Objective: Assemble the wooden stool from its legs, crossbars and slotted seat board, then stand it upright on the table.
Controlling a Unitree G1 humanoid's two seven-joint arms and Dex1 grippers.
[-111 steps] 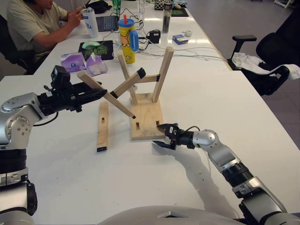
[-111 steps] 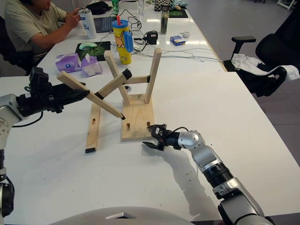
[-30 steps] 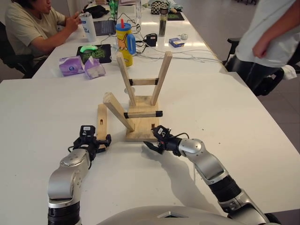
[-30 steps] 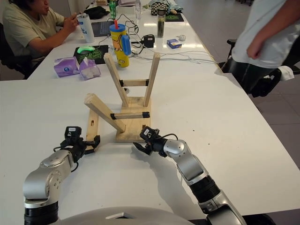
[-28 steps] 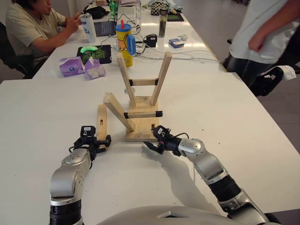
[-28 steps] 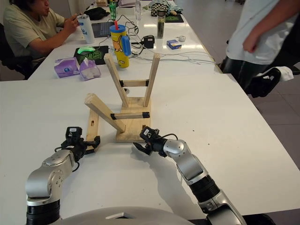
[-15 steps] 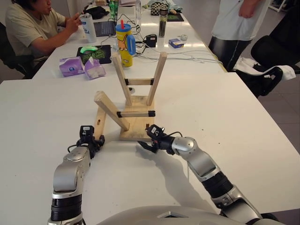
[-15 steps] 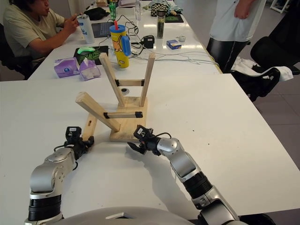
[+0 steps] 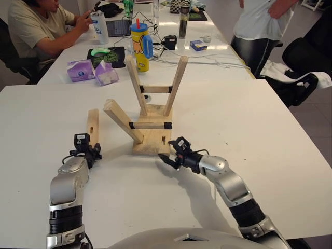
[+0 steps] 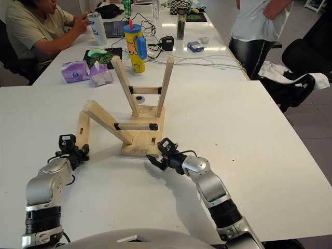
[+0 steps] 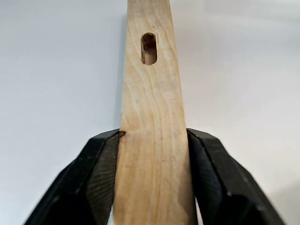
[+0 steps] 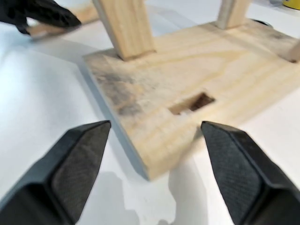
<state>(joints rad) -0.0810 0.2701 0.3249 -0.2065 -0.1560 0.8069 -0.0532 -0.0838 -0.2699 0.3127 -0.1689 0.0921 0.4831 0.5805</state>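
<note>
The board (image 9: 149, 141) lies flat on the white tabletop (image 9: 259, 119), near its middle. 2 legs (image 9: 136, 85) stand up from the board's far end, leaning apart toward their tops. A crossbar (image 9: 157, 89) joins them about halfway up. A 3rd leg (image 9: 121, 119) rises from the near left part of the board and tilts hard to the left. A 2nd crossbar (image 9: 150, 125), black at both ends, runs from this tilted leg to the right above the board, and its right end hangs free. At the board's near right corner, the corner slot (image 12: 193, 103) shows as an open hole.

A loose leg (image 9: 93, 123) lies flat on the tabletop left of the board. It sits near the board but apart from it, with its length pointing away from the robot. The left jaws pinch its near end, with 1 pad (image 11: 101, 180) pressed on each side face. Farther along the leg, a leg slot (image 11: 149, 48) faces up.

The right jaws are spread wide, low over the tabletop at the board's near right corner. The corner sits between the 2 tips with a gap to each.

At the far side of the tabletop stand a yellow cup (image 9: 140, 44) and 2 purple tissue packs (image 9: 80, 70), with cables (image 9: 207, 61) lying to the right of them.
</note>
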